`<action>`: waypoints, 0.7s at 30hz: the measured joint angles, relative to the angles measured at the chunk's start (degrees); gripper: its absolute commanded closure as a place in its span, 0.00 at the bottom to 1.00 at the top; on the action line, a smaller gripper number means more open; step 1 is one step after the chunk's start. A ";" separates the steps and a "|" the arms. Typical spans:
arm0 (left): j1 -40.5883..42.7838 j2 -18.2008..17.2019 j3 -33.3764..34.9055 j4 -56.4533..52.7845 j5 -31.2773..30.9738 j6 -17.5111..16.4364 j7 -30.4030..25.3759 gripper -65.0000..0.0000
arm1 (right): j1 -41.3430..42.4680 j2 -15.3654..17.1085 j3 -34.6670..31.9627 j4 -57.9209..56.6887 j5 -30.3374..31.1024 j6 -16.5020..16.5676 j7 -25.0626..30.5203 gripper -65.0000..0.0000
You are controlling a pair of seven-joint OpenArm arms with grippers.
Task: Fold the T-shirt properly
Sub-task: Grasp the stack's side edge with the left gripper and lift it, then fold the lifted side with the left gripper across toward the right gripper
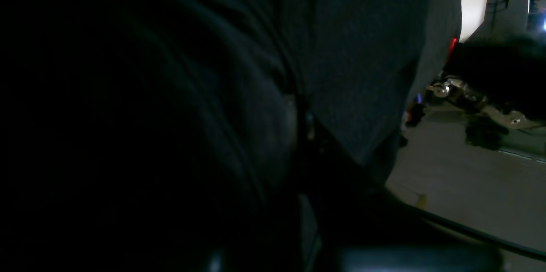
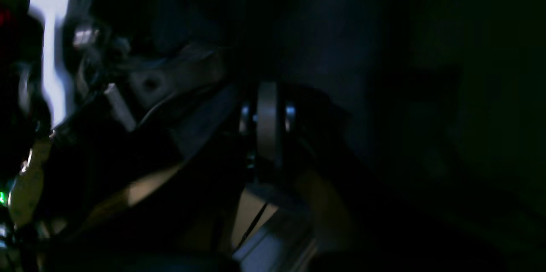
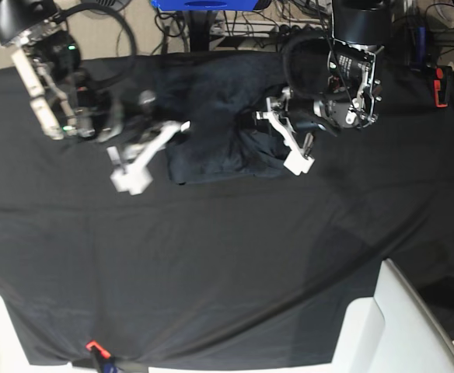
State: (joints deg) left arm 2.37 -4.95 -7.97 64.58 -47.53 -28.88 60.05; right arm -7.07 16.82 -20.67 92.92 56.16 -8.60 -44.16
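Observation:
The dark slate-grey T-shirt [image 3: 215,116] lies bunched on the black tablecloth [image 3: 227,256] at the far middle of the base view. My left gripper [image 3: 261,116] reaches into the shirt's right side. In the left wrist view the gripper [image 1: 300,125] is shut, with grey knit [image 1: 358,50] pinched and draped over its fingers. My right gripper [image 3: 182,127] is moving above the shirt's left edge. Its jaws [image 2: 268,110] are together in the dark right wrist view. I cannot tell whether cloth is caught between them.
A blue box [image 3: 204,4] and cables lie beyond the table's far edge. A red item [image 3: 442,85] sits at the far right and a white seat back [image 3: 402,326] at the near right. A small red clip [image 3: 95,347] holds the front edge.

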 measured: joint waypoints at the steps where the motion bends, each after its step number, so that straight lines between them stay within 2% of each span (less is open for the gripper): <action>1: -0.13 -0.20 0.04 0.39 0.11 1.66 0.66 1.00 | -0.55 -0.07 2.03 -0.02 0.04 -0.15 -0.17 0.97; 6: -0.24 -2.71 1.68 5.77 0.50 4.96 1.79 1.00 | -1.75 -0.17 11.45 -0.02 -0.15 -0.42 0.26 0.97; 8: -2.89 -5.01 5.75 6.14 0.85 5.73 5.18 1.00 | -2.12 -0.20 13.38 -0.02 -0.09 -0.39 0.26 0.97; 11: -7.45 -6.91 12.66 6.38 0.76 9.99 4.55 1.00 | -2.49 -0.35 14.29 -0.02 -0.13 -0.42 0.04 0.97; 13: -10.10 -7.65 18.67 6.51 1.46 11.58 4.31 1.00 | -2.43 -0.44 14.29 -0.02 0.00 -0.42 0.04 0.97; 17: -13.75 -7.52 27.65 6.43 5.38 12.44 5.05 1.00 | -2.38 -0.50 14.29 -0.02 0.02 -0.39 0.04 0.97; 21: -17.90 -8.15 38.10 6.58 14.05 12.46 5.01 1.00 | -2.36 -0.33 14.29 -0.04 0.02 -0.42 0.04 0.97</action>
State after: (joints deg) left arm -15.53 -13.10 30.13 71.16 -33.47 -16.43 65.06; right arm -9.43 16.49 -6.37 92.88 56.18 -9.02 -44.12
